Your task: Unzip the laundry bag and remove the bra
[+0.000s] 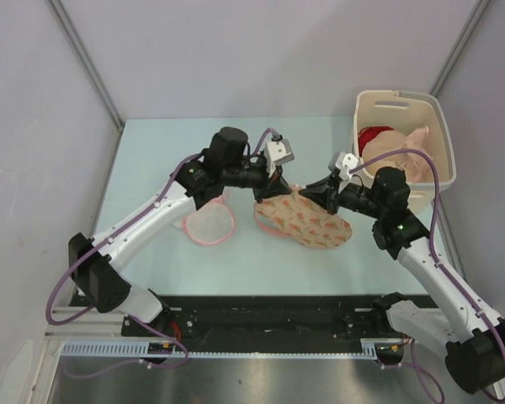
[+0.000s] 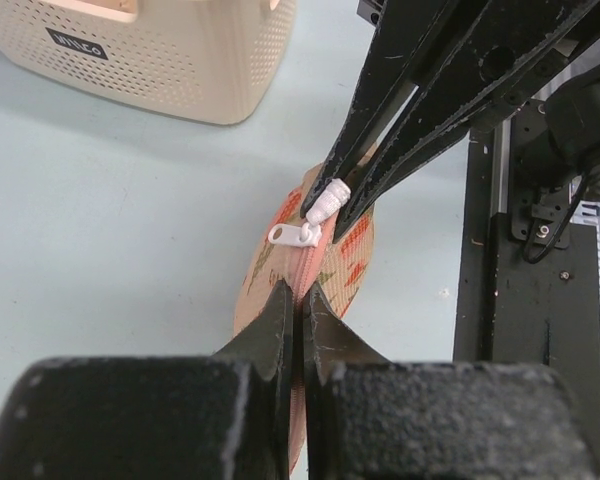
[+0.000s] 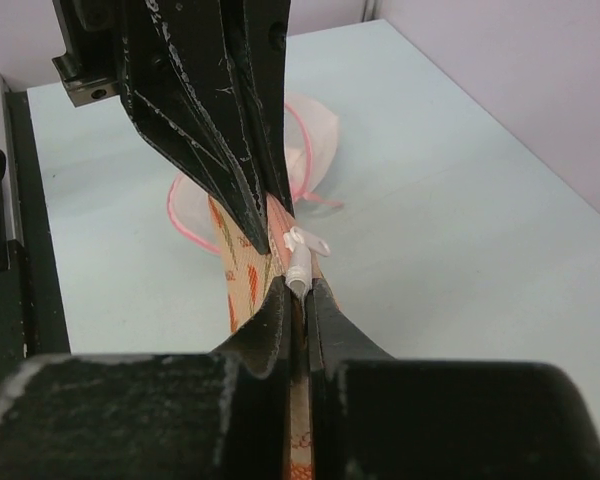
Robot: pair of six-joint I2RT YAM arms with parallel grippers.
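Laundry bag (image 1: 307, 220) pinched between left gripper (image 2: 296, 298) and right gripper (image 3: 300, 292).

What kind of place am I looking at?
Probably a robotics test booth, not a home: grey wall panels enclose a pale table, two robot arms are bolted to its near edge, and a laundry bag and basket serve as props.

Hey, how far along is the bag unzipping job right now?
Done: the left tool pinches the edge of the laundry bag, and the right tool is shut on the white zipper pull. In hand: opening the zip, which looks closed. Left: drawing out the bra, not in view, likely inside.
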